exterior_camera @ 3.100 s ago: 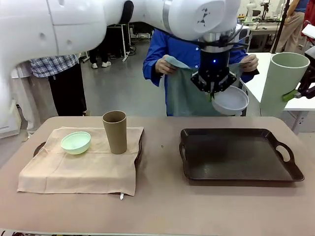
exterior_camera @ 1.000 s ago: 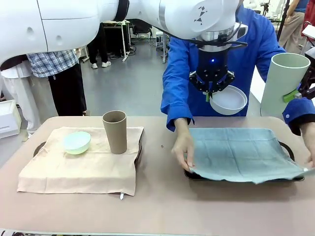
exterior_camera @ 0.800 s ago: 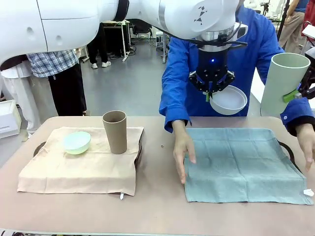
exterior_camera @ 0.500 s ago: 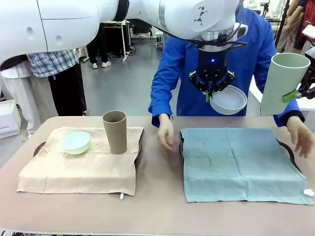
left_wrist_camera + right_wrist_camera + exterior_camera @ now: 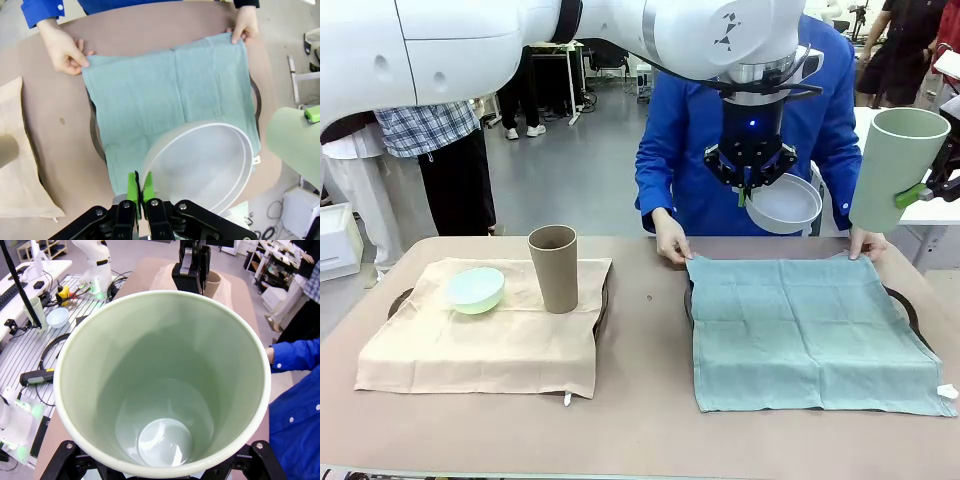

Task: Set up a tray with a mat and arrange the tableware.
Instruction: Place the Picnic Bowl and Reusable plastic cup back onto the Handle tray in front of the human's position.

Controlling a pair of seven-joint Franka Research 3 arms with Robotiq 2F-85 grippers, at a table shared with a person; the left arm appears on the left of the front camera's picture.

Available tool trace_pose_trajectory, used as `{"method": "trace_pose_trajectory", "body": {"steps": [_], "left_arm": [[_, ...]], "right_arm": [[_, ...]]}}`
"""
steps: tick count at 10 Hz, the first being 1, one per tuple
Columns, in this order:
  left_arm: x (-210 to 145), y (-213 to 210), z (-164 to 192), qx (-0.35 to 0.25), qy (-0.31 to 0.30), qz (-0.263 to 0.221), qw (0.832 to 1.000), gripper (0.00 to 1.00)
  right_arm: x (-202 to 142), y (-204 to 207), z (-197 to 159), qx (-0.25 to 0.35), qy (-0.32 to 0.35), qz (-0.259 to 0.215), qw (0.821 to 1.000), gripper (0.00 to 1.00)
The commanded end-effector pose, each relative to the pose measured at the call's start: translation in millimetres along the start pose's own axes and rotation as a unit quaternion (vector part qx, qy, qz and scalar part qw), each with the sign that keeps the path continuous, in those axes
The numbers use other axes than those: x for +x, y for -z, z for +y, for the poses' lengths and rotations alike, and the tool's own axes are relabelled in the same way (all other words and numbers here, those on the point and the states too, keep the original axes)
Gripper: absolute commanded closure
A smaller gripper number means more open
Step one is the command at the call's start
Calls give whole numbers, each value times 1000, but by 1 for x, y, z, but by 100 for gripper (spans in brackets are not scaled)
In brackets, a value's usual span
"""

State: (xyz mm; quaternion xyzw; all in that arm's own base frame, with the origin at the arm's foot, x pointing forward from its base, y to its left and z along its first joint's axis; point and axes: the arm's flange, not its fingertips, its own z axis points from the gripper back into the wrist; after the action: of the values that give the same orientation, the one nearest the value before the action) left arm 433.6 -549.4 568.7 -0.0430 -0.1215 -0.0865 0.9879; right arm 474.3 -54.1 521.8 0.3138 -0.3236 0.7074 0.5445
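Note:
My left gripper (image 5: 750,187) (image 5: 139,187) hangs high over the right tray, shut on the rim of the white bowl (image 5: 784,205) (image 5: 202,167). At the right edge my right gripper (image 5: 932,187) holds the tall pale-green cup (image 5: 897,168) (image 5: 162,382) upright in the air, jaws spread wide around it. A blue-green mat (image 5: 806,331) (image 5: 165,102) covers the dark tray (image 5: 908,307); the person's hands (image 5: 670,242) (image 5: 65,50) pinch its two far corners. On the left, a mint-green bowl (image 5: 475,289) and a tan-brown cup (image 5: 554,268) stand on a beige mat (image 5: 485,340).
A person in a blue top stands at the far side of the table. The beige mat lies over a second dark tray (image 5: 398,302). A strip of bare tabletop (image 5: 645,330) separates the two trays. Other people and tables are behind.
The person spread the blue-green mat over the right tray, smoothed it, and now holds its far corners. Both grippers stayed where they were.

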Motion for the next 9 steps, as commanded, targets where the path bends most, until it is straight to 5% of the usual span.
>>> {"method": "trace_pose_trajectory", "body": {"steps": [1, 9], "left_arm": [[4, -4, -2, -3, 7, -2, 1000, 100], [4, -4, -2, -3, 7, -2, 1000, 100]], "right_arm": [[0, 1, -1, -2, -7, 2, 1000, 77], [0, 1, -1, -2, -7, 2, 1000, 77]]}}
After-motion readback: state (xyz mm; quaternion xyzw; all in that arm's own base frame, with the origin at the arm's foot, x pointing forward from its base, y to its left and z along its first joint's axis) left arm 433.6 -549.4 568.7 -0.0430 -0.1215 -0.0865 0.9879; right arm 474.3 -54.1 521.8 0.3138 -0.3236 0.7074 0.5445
